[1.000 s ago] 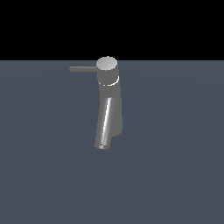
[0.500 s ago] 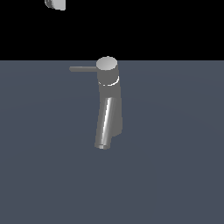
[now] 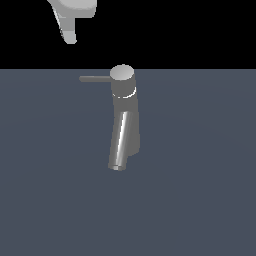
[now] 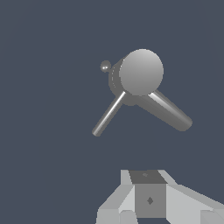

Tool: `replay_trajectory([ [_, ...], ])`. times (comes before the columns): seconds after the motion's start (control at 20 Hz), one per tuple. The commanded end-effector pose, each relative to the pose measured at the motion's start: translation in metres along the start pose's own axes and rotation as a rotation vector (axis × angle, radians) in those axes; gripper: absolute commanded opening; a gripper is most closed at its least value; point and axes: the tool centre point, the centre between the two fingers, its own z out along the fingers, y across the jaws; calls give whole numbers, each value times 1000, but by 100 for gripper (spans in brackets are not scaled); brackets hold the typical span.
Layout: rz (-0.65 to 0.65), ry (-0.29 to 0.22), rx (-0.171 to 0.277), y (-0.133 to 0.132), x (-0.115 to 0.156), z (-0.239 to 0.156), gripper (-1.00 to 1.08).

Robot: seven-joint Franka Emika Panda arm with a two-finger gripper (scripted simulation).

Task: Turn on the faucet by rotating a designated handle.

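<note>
**Faucet and handle: what we record on the grey floor**

Faucet (image 3: 124, 117): one item, dark grey metal, standing upright on the flat slate-grey surface (image 3: 200, 190), about the middle of the exterior view. We note a lighter flat round cap on top, a thin bright ring just under it, and a thick slanted tube spout running down from the body toward the surface. In the wrist view we see the faucet (image 4: 141, 73) from above, the round cap foremost and the spout angling away from it.

Handle (image 3: 95, 79): one item, a thin straight dark rod, much slimmer than the spout. It sticks out sideways from the cap, level, toward the exterior view's left. In the wrist view the handle (image 4: 108, 114) and the spout splay from the cap in different directions. Nothing touches it.

Small ball (image 4: 105, 66): one item, grey, seen only in the wrist view, just beside the faucet body. We cannot tell what it belongs to.

Gripper (image 3: 70, 36): one item, white and bulky, cut by the upper edge of the exterior view, above the handle and well apart from it, toward the exterior view's left. Only one finger shows there. In the wrist view we see the gripper's (image 4: 151, 205) fingers at the lower edge, fingertips in frame. We cannot tell whether its jaws stand apart or together; it holds nothing that we can see.
</note>
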Motion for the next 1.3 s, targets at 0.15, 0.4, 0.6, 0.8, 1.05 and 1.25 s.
replay_trajectory([
  [0.15,136,40,39,-17,5,22,-100],
  [0.4,246,73,70,-31,13,40,-100],
  [0.6,325,97,91,-40,19,52,-100],
  [0.8,396,119,110,-49,26,62,-100],
  [1.05,474,145,130,-57,35,73,-100],
  [1.25,520,161,141,-62,42,80,-100],
])
